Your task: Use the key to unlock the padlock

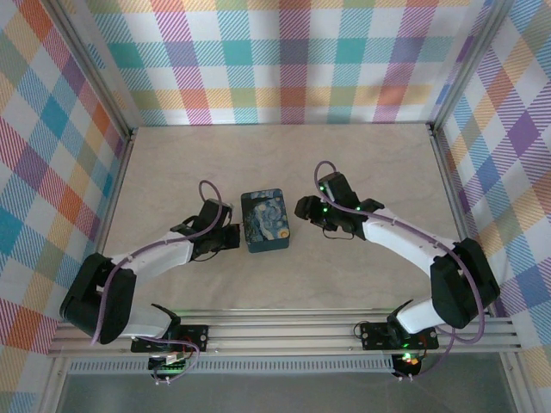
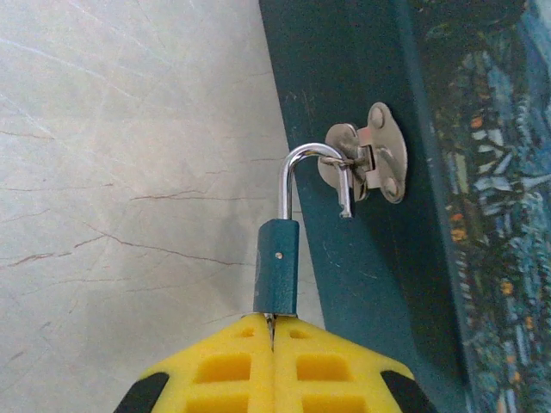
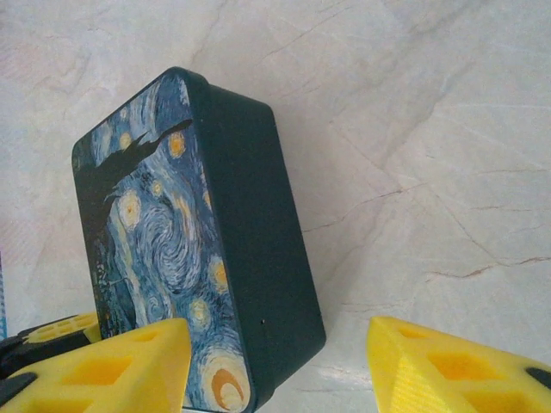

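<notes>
From above, the starry-print tin (image 1: pixel 264 221) sits mid-table (image 1: pixel 284 155). The left gripper (image 1: pixel 234 238) is at its left side and the right gripper (image 1: pixel 303 208) just beside its right.

At the left wrist, the padlock (image 2: pixel 277 267) hangs by its shackle (image 2: pixel 297 168) in the tin's hasp (image 2: pixel 379 155). The shackle's free end is out of the body, so the unlocking looks done. The fingers (image 2: pixel 327 370) pinch a thin metal sliver, seemingly the key (image 2: pixel 269 321), at the padlock's base.

At the right wrist, the fingers (image 3: pixel 112 370) are spread and hold nothing, one on either side of the tin's corner. Little seems left to do.
</notes>
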Available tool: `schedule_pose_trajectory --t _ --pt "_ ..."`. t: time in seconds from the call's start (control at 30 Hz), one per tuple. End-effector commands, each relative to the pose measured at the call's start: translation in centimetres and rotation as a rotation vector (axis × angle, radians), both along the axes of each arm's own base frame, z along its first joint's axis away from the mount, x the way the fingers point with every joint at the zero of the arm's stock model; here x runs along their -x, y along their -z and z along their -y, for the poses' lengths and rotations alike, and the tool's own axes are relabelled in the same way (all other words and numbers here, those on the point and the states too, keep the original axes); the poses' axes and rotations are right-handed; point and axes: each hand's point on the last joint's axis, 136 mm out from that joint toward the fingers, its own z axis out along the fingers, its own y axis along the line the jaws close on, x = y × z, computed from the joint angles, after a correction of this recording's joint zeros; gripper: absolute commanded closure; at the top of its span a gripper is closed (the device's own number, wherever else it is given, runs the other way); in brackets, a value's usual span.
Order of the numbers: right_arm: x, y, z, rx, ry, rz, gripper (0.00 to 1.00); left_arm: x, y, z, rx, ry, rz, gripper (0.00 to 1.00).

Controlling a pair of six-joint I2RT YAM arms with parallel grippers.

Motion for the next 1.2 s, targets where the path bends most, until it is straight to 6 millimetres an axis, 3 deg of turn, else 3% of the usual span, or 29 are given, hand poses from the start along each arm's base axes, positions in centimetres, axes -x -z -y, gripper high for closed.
schedule_pose_trajectory --t 0.0,0.33,0.67,1.0,1.17 --pt "0.8 1.2 -0.4 -0.01 -0.033 -0.036 0.45 -0.4 -1.1 0.1 0.019 0.013 0.045 1.0" --pt "1.2 1.6 -0.7 -0.037 -0.043 -0.058 0.46 -0.6 0.9 -0.7 -0.069 0.024 0.004 1.0" --pt "1.7 1.8 -0.5 -0.047 -0.037 -0.064 0.46 -2.3 -0.9 0.1 0.038 -0.075 0.072 1.0" --pt "1.8 1.8 -0.5 -0.053 -0.038 -0.066 0.46 -3.3 0.7 -0.2 -0.01 -0.106 0.046 1.0" --pt "1.9 1.6 -0.3 -0.051 -0.034 -0.06 0.46 -3.5 0.4 -0.1 0.003 -0.118 0.052 1.0"
